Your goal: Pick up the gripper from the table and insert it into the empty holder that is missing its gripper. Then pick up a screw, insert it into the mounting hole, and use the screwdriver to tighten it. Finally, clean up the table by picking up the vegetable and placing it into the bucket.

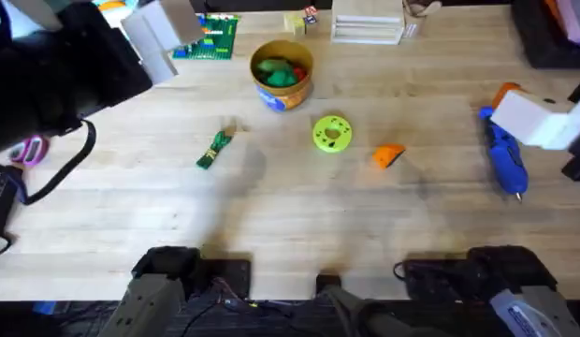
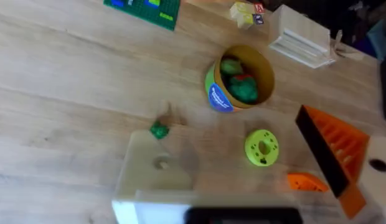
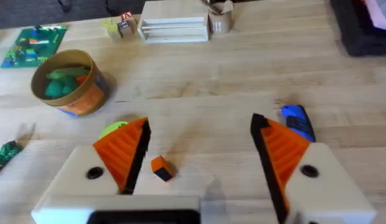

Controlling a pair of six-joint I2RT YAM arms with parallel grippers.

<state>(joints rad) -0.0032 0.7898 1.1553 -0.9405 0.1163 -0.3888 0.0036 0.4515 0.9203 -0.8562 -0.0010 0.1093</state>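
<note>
A: Report the right gripper.

B: Its two white fingers with orange ribbed pads are standing spread apart, holding nothing. It is hovering above the table at the right side, and the small orange wedge is lying on the wood between the fingers.

A: And the left gripper?

B: It is raised at the far left. One finger is carrying an orange pad; the other finger, the holder, is showing a bare cream-white face. The two are standing wide apart with nothing between them.

A: Locate the remaining items.

B: The screwdriver is lying at the right edge. The yellow-green disc is sitting just left of the orange wedge. The vegetable is lying left of centre. The bucket is standing farther back, already holding toy produce.
</note>
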